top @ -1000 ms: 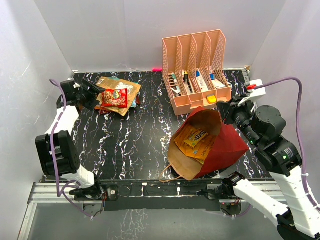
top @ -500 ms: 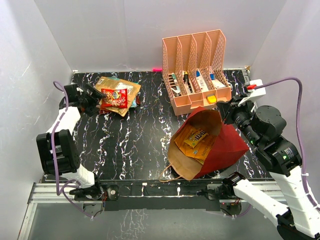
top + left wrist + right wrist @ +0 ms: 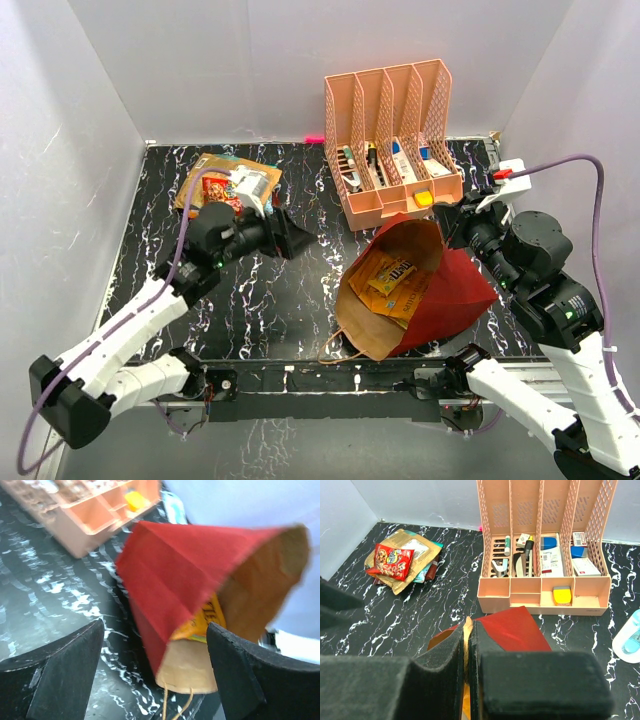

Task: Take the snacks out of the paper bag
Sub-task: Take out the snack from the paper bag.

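Note:
The dark red paper bag (image 3: 445,290) lies tilted at the right, its kraft mouth open toward the front left. A yellow-orange snack packet (image 3: 392,277) lies inside it, also seen in the left wrist view (image 3: 212,617). My right gripper (image 3: 447,222) is shut on the bag's upper rim (image 3: 469,630). My left gripper (image 3: 292,240) is open and empty in mid-table, pointing at the bag (image 3: 185,575) and a short way left of it. Several snack packets (image 3: 230,185) lie piled at the far left, a red one (image 3: 392,562) on top.
A peach mesh organizer (image 3: 395,140) with pens and small items stands at the back, just behind the bag. A light-blue object (image 3: 627,640) lies at the right edge. A small pink item (image 3: 314,138) sits by the back wall. White walls enclose the table.
My left arm has swung from the snack pile at the far left to mid-table, its open gripper now facing the bag. The right gripper and the bag have not moved.

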Controlling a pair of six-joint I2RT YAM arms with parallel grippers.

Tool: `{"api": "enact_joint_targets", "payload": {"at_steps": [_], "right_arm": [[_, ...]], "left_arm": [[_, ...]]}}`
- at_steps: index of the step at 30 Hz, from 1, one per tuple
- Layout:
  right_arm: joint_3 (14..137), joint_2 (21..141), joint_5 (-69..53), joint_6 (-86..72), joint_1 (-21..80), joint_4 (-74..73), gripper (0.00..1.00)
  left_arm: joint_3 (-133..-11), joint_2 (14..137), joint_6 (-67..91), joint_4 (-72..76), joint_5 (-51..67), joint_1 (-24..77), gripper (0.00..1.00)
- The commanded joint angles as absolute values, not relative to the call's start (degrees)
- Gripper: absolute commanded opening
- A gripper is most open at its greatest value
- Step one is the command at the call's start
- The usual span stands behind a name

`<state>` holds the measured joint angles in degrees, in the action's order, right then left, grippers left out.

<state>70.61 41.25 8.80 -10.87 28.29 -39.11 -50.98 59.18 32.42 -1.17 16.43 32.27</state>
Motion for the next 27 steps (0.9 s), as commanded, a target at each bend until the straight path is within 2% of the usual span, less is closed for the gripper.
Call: {"api": "enact_joint_targets", "payload": {"at_steps": [1,6,10,13,16,20,27], "right_arm": [[71.51,40.86,8.17,-11.24,28.32,-32.28,0.07],[71.75,41.00,7.64,-11.80,28.28,-31.95,0.07],[72.83,41.13,8.01,-11.89,28.25,-33.19,0.07],[73.61,41.00,8.88,-11.60,28.30,-33.93,0.07],[73.75,40.91,8.76,-11.55,28.26,-33.93,0.07],[72.52,40.65,8.29,-12.17,28.35,-32.64,0.07],[73.41,42.41,6.62,-12.99,28.30,-31.65,0.07]], "left_arm": [[-50.69,57.74,22.38,0.13,7.96,47.74,0.78],[-52.55,65.28,18.37,1.01,-9.05,67.75,0.64],[-54.21,73.18,13.09,3.42,-14.92,77.34,0.55],[-57.48,78.82,14.11,0.92,-18.40,78.22,0.49],[-59.64,82.23,23.10,-1.55,-24.83,78.24,0.40],[-59.75,85.16,38.46,-3.05,-28.52,78.55,0.41],[-66.14,91.17,67.68,-17.02,-33.08,79.00,0.40]]}}
